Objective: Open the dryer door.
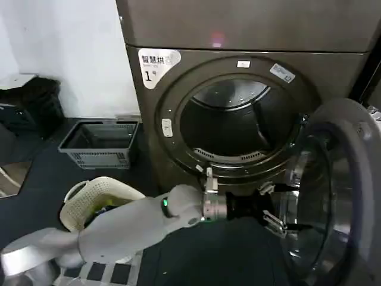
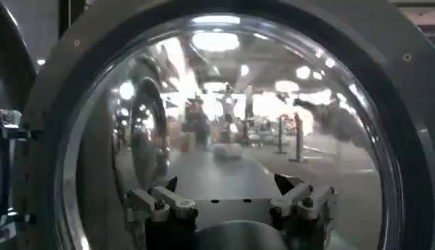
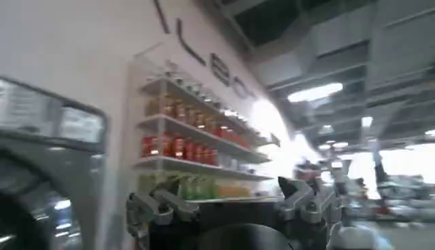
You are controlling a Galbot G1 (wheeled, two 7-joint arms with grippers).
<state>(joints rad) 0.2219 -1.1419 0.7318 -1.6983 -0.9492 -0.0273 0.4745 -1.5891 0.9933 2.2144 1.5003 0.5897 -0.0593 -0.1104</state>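
The bronze-grey dryer [image 1: 149,119] with the "1" label stands ahead, its round drum opening [image 1: 235,122] uncovered. The dryer door [image 1: 351,179] stands swung out to the right, grey-white inner side and chrome-rimmed glass facing the opening. My left arm reaches across from the lower left. Its left gripper [image 1: 275,210] sits open close to the door's inner side, low down, with nothing between the fingers. In the left wrist view the door glass [image 2: 224,102] lies just beyond the open left gripper [image 2: 231,187]. My right gripper [image 3: 224,193] is open and empty, pointing at room shelves.
A grey plastic basket [image 1: 101,143] sits on the floor left of the dryer. A cream laundry basket [image 1: 98,199] stands under my left arm. Dark objects [image 1: 36,104] are piled by the white wall. Stocked shelves [image 3: 190,146] and a grey machine [image 3: 41,170] appear in the right wrist view.
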